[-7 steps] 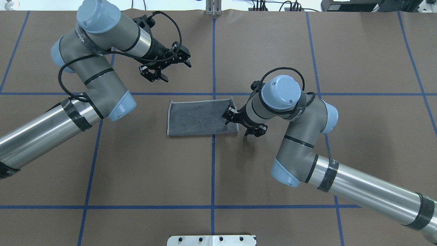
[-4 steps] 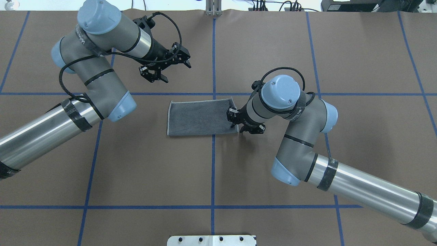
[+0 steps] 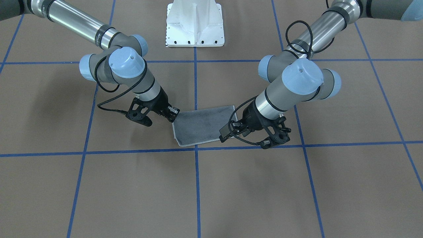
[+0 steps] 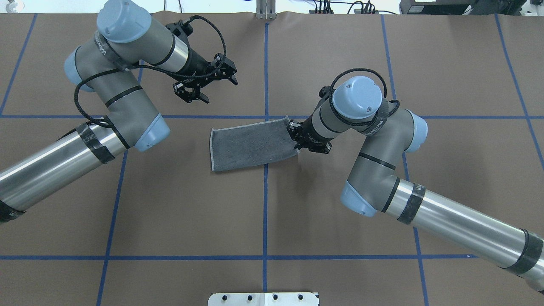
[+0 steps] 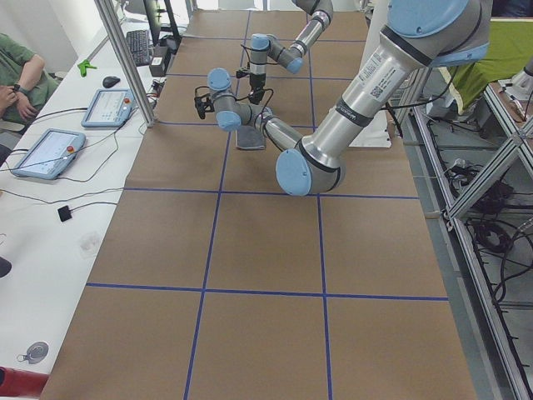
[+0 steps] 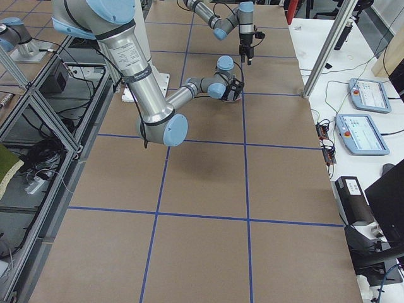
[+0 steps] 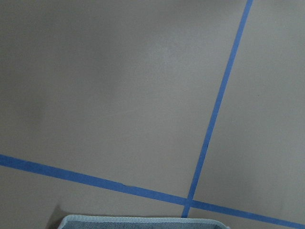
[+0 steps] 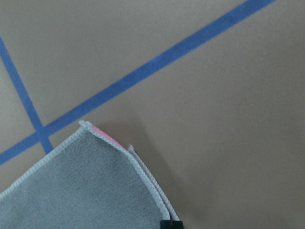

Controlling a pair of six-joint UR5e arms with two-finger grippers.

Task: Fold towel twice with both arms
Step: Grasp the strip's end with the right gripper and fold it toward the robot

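Note:
The towel point(image 4: 248, 144) lies folded once, dark grey face up, near the table's middle, with its right end raised and skewed. My right gripper point(image 4: 297, 142) is shut on the towel's right edge; it also shows in the front-facing view point(image 3: 172, 114) at the towel point(image 3: 201, 125). The right wrist view shows the grey towel corner point(image 8: 86, 191) with a pink layer peeking out and a black fingertip point(image 8: 171, 224) on its edge. My left gripper point(image 4: 214, 88) is open and empty, hovering beyond the towel's far edge. The left wrist view shows only a strip of the towel's edging point(image 7: 138, 221).
Blue tape lines point(image 4: 265, 204) cross the brown table cover. The white pedestal base point(image 3: 195, 23) stands at the robot's side of the table. Operator tablets point(image 5: 50, 152) and a seated person point(image 5: 17, 71) are beyond the table's far edge.
My right gripper closed on the towel's right edge while drawing it toward the far side, skewing the towel. The left arm has hardly moved.

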